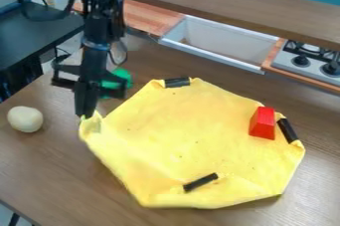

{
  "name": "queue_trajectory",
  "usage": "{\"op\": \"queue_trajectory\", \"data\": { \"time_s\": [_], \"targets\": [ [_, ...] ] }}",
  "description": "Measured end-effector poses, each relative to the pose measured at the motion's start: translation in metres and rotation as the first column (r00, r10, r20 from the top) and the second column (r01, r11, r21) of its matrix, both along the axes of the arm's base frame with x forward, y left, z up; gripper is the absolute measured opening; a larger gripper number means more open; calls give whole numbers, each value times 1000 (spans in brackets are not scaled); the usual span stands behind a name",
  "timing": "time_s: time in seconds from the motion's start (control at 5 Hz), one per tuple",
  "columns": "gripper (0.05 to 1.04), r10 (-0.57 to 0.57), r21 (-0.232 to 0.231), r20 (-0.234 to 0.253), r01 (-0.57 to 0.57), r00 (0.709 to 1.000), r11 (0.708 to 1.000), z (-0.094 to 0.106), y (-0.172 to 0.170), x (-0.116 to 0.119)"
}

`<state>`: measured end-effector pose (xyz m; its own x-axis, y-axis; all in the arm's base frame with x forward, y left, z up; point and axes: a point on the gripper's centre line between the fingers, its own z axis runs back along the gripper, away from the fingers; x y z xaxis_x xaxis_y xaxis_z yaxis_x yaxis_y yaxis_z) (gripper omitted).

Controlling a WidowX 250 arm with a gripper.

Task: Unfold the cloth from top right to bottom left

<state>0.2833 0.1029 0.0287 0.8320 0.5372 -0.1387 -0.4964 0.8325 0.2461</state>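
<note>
The yellow cloth point(179, 145) lies spread on the table, its outline many-sided, with small folds at several corners. At its left corner the black gripper point(85, 116) hangs down, its tips at a raised, pinched bit of cloth and closed on it. A red block point(263, 123) stands on the cloth's right part. Black strips lie at the cloth's top edge point(177, 82), at its right edge point(288, 130) and on its lower part point(201, 182).
A whitish round object point(25, 119) sits at the table's left. Behind the gripper is a green object point(118, 82). The sink point(219, 41) and the stove point(310, 59) line the back, below a brown ledge point(232, 6).
</note>
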Motion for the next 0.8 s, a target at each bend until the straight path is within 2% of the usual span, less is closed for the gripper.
{"op": "queue_trajectory", "data": {
  "time_s": [0.2,0.4,0.6,0.8],
  "targets": [
    [62,-38,136,55,30,998,990,0,2,-10],
    [209,41,152,83,-54,996,987,7,11,-19],
    [473,117,144,96,-130,988,981,19,16,-27],
    [750,130,152,57,-138,990,979,19,18,-28]
  ]
}}
